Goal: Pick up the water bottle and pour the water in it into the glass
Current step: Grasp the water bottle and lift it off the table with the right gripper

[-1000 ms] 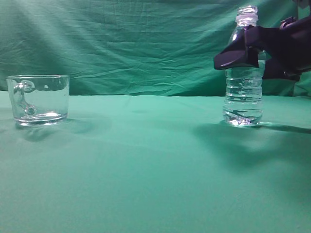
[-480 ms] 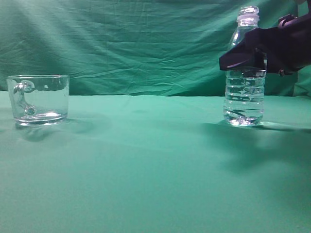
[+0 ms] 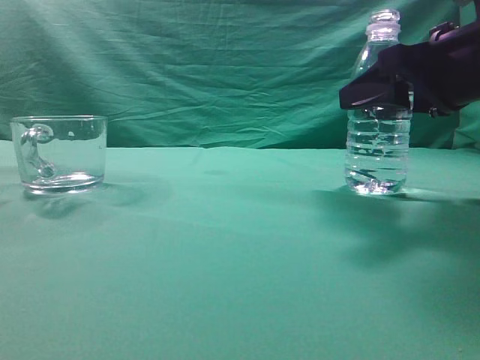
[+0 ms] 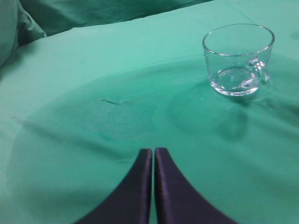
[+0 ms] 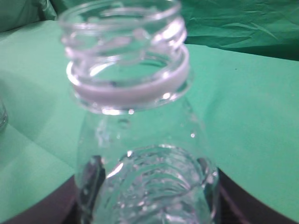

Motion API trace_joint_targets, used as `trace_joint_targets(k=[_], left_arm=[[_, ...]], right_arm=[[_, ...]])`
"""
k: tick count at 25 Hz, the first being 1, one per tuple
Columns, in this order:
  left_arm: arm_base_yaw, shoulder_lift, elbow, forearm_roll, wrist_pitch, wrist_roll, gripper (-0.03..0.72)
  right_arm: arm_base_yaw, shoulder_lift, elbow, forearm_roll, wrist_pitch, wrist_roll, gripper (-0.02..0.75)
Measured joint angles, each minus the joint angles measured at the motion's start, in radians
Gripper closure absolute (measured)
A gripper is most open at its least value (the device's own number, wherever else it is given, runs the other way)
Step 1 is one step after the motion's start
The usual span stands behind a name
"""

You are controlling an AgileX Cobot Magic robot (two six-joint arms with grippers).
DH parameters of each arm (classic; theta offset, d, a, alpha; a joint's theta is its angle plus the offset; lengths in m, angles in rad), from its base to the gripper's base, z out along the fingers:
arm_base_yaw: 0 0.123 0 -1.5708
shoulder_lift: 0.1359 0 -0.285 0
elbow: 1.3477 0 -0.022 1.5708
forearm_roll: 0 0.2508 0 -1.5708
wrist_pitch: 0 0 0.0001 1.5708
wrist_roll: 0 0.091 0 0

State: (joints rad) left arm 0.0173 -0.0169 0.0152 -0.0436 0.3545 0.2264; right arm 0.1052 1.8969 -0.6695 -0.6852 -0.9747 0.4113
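Exterior view: my right gripper (image 3: 377, 91) pinches the water bottle (image 3: 378, 142), upright, far right.
Glass (image 3: 60, 154): far left.
Left gripper (image 4: 153, 161): fingers pressed together.

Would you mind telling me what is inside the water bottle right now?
The water bottle holds clear water, filling the ribbed body to roughly where the right gripper crosses it. The jaws cover the surface line. The neck is uncapped and looks empty.
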Motion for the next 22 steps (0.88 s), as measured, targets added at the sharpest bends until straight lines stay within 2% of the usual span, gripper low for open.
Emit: trace_joint_targets(k=[6, 7, 9, 10, 11, 22], left_arm=[[0.000, 0.000, 0.000, 0.000, 0.000, 0.000, 0.688], [0.000, 0.000, 0.000, 0.000, 0.000, 0.000, 0.688], [0.000, 0.000, 0.000, 0.000, 0.000, 0.000, 0.688], [0.000, 0.000, 0.000, 0.000, 0.000, 0.000, 0.688], [0.000, 0.000, 0.000, 0.000, 0.000, 0.000, 0.688], [0.000, 0.000, 0.000, 0.000, 0.000, 0.000, 0.688]], right_arm=[[0.000, 0.000, 0.000, -0.002, 0.000, 0.000, 0.332], [0.000, 0.000, 0.000, -0.002, 0.000, 0.000, 0.372], [0.000, 0.000, 0.000, -0.002, 0.000, 0.000, 0.365], [0.000, 0.000, 0.000, -0.002, 0.000, 0.000, 0.412], [0.000, 0.000, 0.000, -0.002, 0.000, 0.000, 0.419], [0.000, -0.013, 0.000, -0.019, -0.011, 0.002, 0.414]])
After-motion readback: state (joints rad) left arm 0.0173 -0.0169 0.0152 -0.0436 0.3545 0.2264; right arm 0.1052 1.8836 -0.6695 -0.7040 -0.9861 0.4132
